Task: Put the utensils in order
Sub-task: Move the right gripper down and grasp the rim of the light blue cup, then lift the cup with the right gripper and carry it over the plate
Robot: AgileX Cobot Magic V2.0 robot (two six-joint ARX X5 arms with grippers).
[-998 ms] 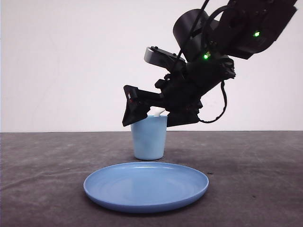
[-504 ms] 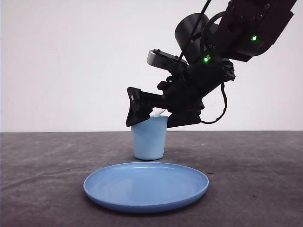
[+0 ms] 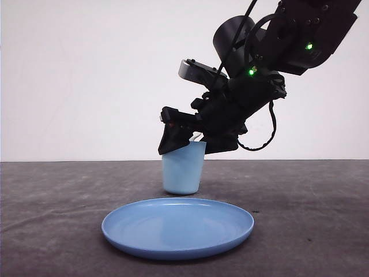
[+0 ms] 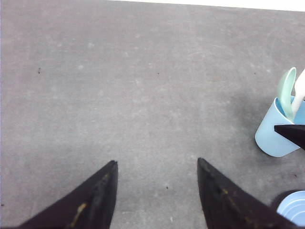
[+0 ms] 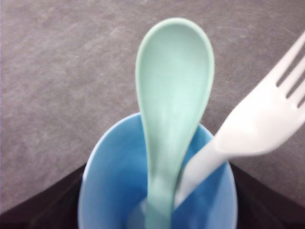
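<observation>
Pale mint-green plastic spoon point(image 5: 174, 95) and small white plastic fork point(image 5: 252, 124) stand handles-down in light blue plastic cup point(image 3: 183, 168) on grey tabletop point(image 3: 311, 196). Right gripper point(image 3: 190, 140) straddles cup rim, fingers spread, clamped on nothing; left gripper point(image 4: 157, 191) spread wide, idle. Risk: finger catching rim on retreat tips cup, spilling both utensils.

The front camera is sitting low, looking level across the table point(image 3: 52, 231) at the cup point(image 3: 182, 170), the plate point(image 3: 177, 226) nearer. The left wrist camera is looking down from farther off, catching the cup point(image 4: 276, 133) at its edge. The right wrist camera is peering straight into the cup point(image 5: 109, 171) from very close. All three are sharing the cup.
</observation>
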